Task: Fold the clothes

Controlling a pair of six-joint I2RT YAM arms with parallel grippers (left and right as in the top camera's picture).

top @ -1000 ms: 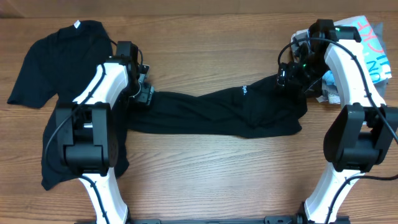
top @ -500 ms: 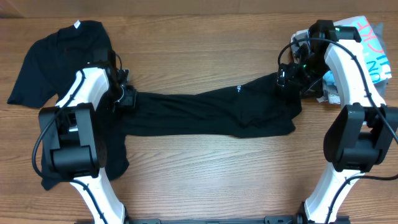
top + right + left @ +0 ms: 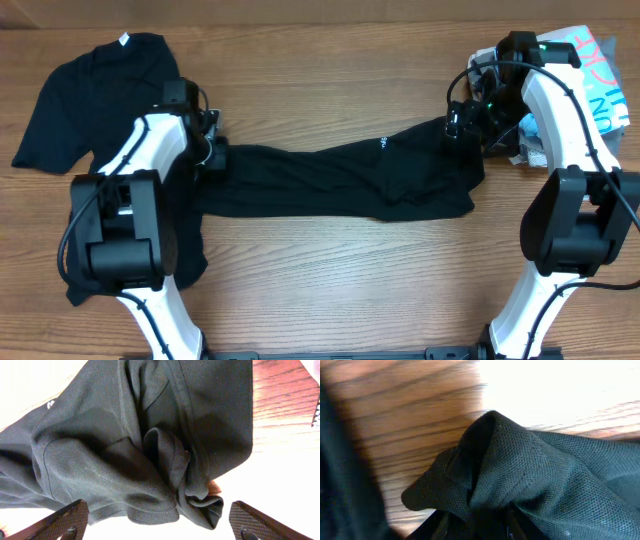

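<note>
Clearly the right gripper [image 3: 159, 510] stands wide open around a bunched end of the black logo shirt [image 3: 340, 180]. The left gripper [image 3: 214, 156] is at its other end, open or closed I cannot tell; the shirt lies stretched across the table [image 3: 320, 290].

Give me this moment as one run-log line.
left jaws: at logo shirt left end, grip unclear | right jaws: open at its right end | tagged shirt: spread far left | folded: none

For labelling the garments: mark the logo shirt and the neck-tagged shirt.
logo shirt [image 3: 330, 182], overhead view, middle of the stretched body.
neck-tagged shirt [image 3: 95, 90], overhead view, flat chest area.
</note>
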